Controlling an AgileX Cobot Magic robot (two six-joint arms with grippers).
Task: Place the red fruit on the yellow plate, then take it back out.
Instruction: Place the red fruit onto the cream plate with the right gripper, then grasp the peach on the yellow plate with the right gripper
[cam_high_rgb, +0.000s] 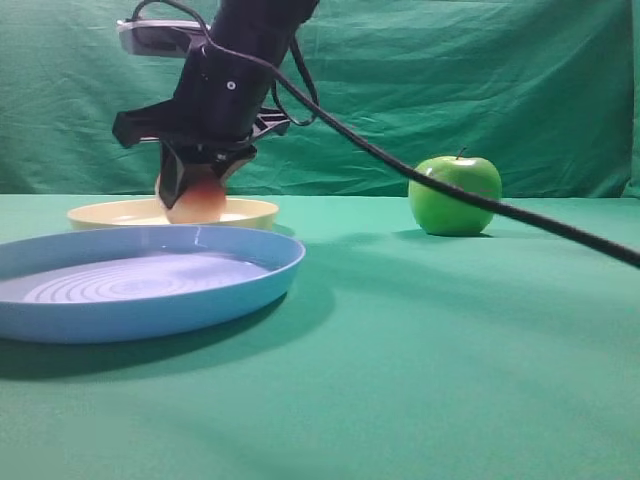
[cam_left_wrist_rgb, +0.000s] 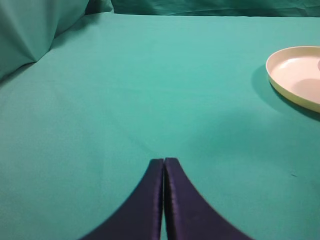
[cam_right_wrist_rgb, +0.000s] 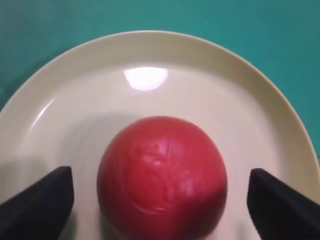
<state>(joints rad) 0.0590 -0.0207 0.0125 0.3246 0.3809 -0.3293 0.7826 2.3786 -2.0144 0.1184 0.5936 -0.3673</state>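
Observation:
The red fruit (cam_right_wrist_rgb: 161, 177) rests in the yellow plate (cam_right_wrist_rgb: 240, 100), red on top and pale peach lower down in the exterior view (cam_high_rgb: 203, 205). My right gripper (cam_right_wrist_rgb: 160, 175) hangs open straight over it, with one dark finger (cam_right_wrist_rgb: 40, 200) on each side and a gap between each finger and the fruit. In the exterior view this gripper (cam_high_rgb: 197, 190) reaches across to the far left, above the yellow plate (cam_high_rgb: 250, 212). My left gripper (cam_left_wrist_rgb: 164, 161) is shut on nothing, low over the green cloth, and the yellow plate (cam_left_wrist_rgb: 285, 75) lies to its right.
A large light blue plate (cam_high_rgb: 150, 318) with concentric rings sits in front of the yellow plate. A shiny green apple (cam_high_rgb: 455, 195) stands at the back right. The right arm's black cable (cam_high_rgb: 520, 212) runs across in front of the apple. A green cloth backdrop closes the rear.

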